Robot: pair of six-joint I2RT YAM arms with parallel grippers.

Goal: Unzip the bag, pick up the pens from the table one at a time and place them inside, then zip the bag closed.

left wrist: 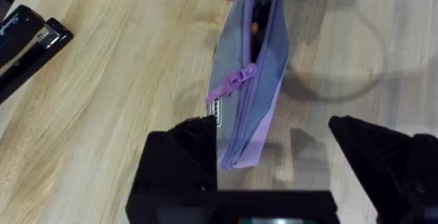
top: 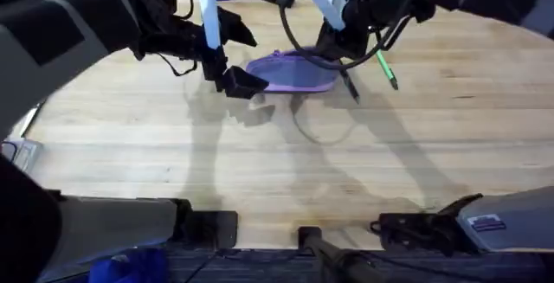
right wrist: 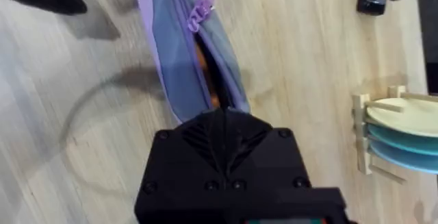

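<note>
Both claws are working the bag (top: 290,73) at the far middle of the table (top: 260,162). The left claw (top: 241,82) sits at the bag's near-left end, jaws spread wide. In the left wrist view one black finger (left wrist: 191,148) presses against the bag's (left wrist: 250,87) corner and the other finger (left wrist: 373,148) stands well clear over bare wood, so nothing is pinched between them. The bag stands on edge just ahead of that claw, its zip partly run back. The pull (left wrist: 236,81) hangs on the side a little way in front of the fingers, and something orange peeks from the gap beyond it.

The right claw (top: 346,45) is at the opposite end of the bag. From its wrist camera the black claw body (right wrist: 226,162) covers the bag's (right wrist: 185,59) nearest end, with the mouth gaping straight ahead of it and an orange glimpse inside. Those jaws are shut, but I cannot tell whether they grip anything. The pull (right wrist: 198,11) lies further along, away from that claw.

A green pen (top: 385,65) slants just to the right of the right claw, beside the bag's end. A dark pen (top: 349,84) lies near it, on the table below that claw. A stapler (left wrist: 27,35) lies well off to one side of the left claw.
</note>
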